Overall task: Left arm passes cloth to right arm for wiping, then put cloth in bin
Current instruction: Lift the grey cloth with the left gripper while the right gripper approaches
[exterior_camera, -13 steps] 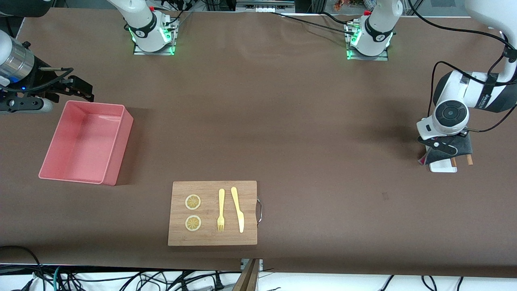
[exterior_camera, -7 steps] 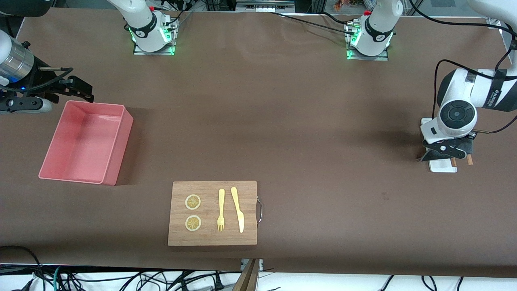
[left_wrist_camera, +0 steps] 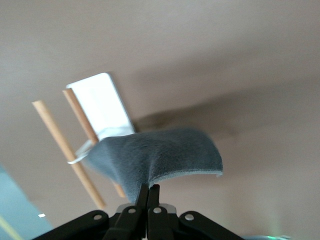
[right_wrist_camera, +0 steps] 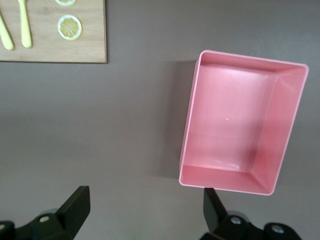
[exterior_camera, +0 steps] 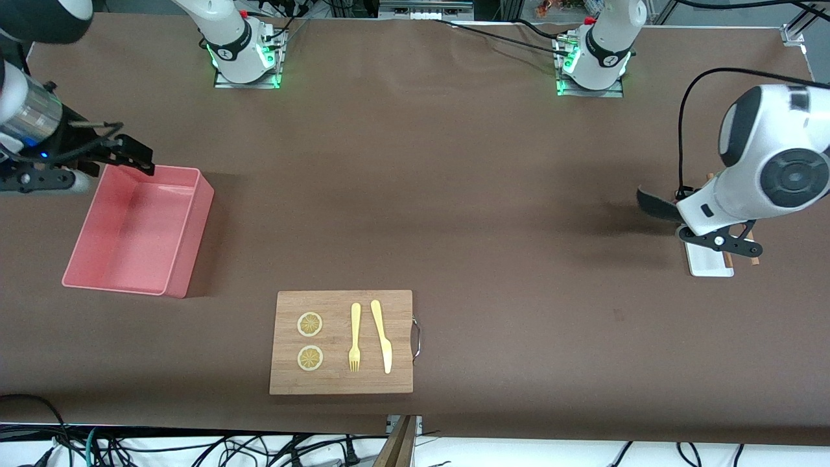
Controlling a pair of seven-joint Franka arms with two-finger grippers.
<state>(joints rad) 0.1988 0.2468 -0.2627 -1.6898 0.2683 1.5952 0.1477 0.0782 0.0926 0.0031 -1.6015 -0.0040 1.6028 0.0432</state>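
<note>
My left gripper (exterior_camera: 679,215) is shut on the dark grey cloth (exterior_camera: 655,203) and holds it in the air just above the small white tray (exterior_camera: 708,266) at the left arm's end of the table. In the left wrist view the closed fingertips (left_wrist_camera: 148,192) pinch the cloth (left_wrist_camera: 160,155), which hangs clear of the tray (left_wrist_camera: 100,102). My right gripper (exterior_camera: 133,159) is open and empty over the edge of the empty pink bin (exterior_camera: 130,227) at the right arm's end. In the right wrist view its gripper (right_wrist_camera: 145,210) is spread wide beside the bin (right_wrist_camera: 240,125).
A wooden cutting board (exterior_camera: 399,324) with two lemon slices, a yellow fork and a yellow knife lies near the front edge; it also shows in the right wrist view (right_wrist_camera: 75,50). Two wooden sticks (left_wrist_camera: 55,137) lie along one side of the white tray.
My left arm has risen and swung up, lifting the cloth off the white tray. My right gripper has shifted slightly toward the bin.
</note>
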